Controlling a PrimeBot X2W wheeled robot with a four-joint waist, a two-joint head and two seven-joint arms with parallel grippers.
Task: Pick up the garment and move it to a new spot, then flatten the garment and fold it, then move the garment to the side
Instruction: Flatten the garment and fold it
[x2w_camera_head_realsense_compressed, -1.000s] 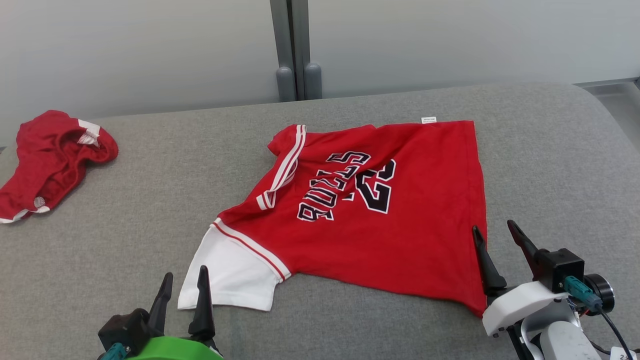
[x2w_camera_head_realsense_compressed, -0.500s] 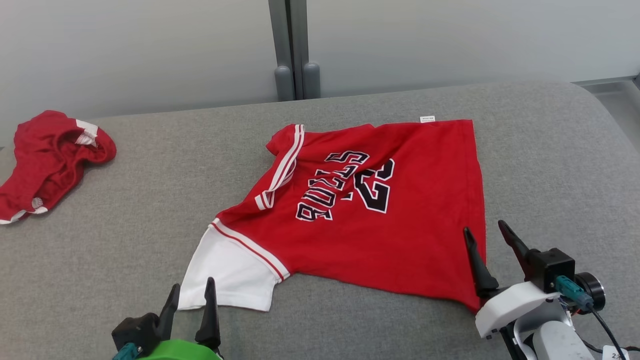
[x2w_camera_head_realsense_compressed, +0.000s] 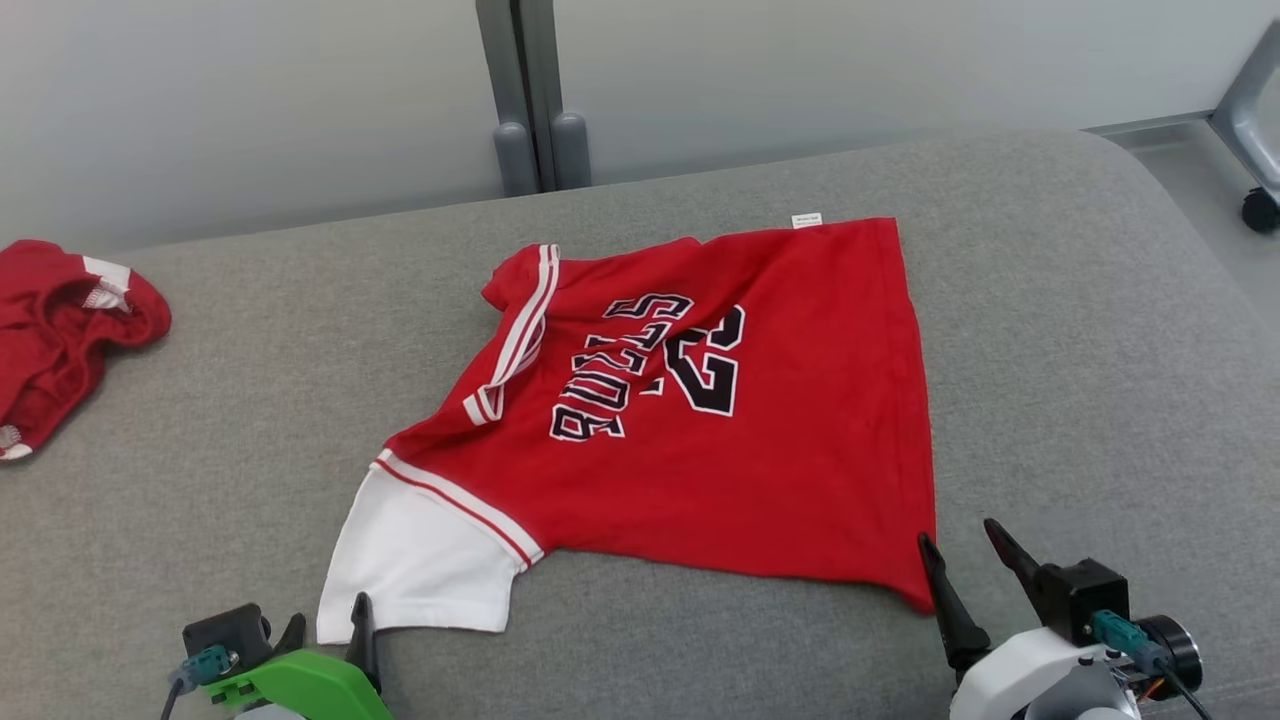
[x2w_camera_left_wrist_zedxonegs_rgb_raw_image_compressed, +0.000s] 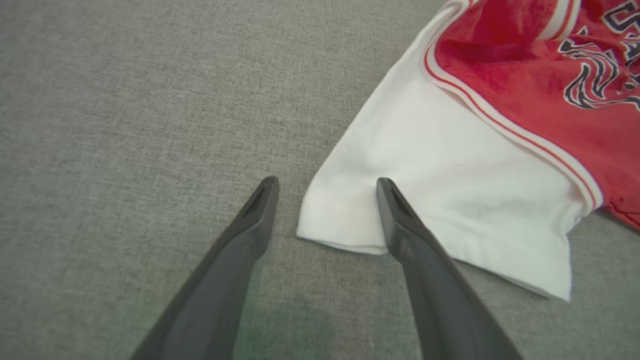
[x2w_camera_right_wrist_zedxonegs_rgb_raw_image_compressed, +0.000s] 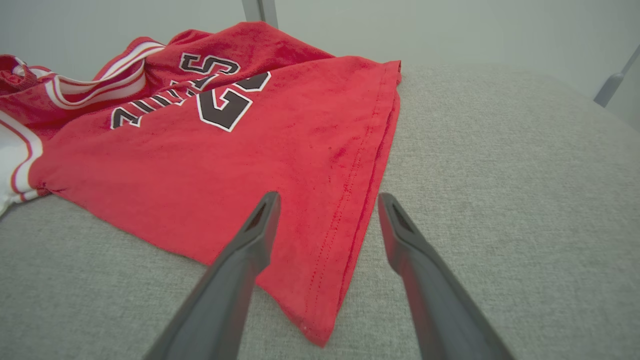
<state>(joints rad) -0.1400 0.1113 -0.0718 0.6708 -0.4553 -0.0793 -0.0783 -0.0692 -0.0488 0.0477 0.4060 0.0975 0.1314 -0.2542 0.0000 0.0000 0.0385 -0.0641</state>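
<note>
Wrist views: left hand (x2w_camera_left_wrist_zedxonegs_rgb_raw_image_compressed: 326, 181) and right hand (x2w_camera_right_wrist_zedxonegs_rgb_raw_image_compressed: 328, 195) spread, empty, perhaps above jersey (x2w_camera_right_wrist_zedxonegs_rgb_raw_image_compressed: 175, 165).

Grey fabric-covered table (x2w_camera_head_realsense_compressed: 1080, 330), far right corner rounded. Crumpled red cloth (x2w_camera_head_realsense_compressed: 60, 320) with white trim lies on it at far left, partly cut off by the frame edge. Behind the table: pale wall (x2w_camera_head_realsense_compressed: 250, 100), grey upright post (x2w_camera_head_realsense_compressed: 525, 90). Upper right: slanted grey leg (x2w_camera_head_realsense_compressed: 1245, 90) on a black caster (x2w_camera_head_realsense_compressed: 1259, 209), standing on the floor (x2w_camera_head_realsense_compressed: 1180, 165).
</note>
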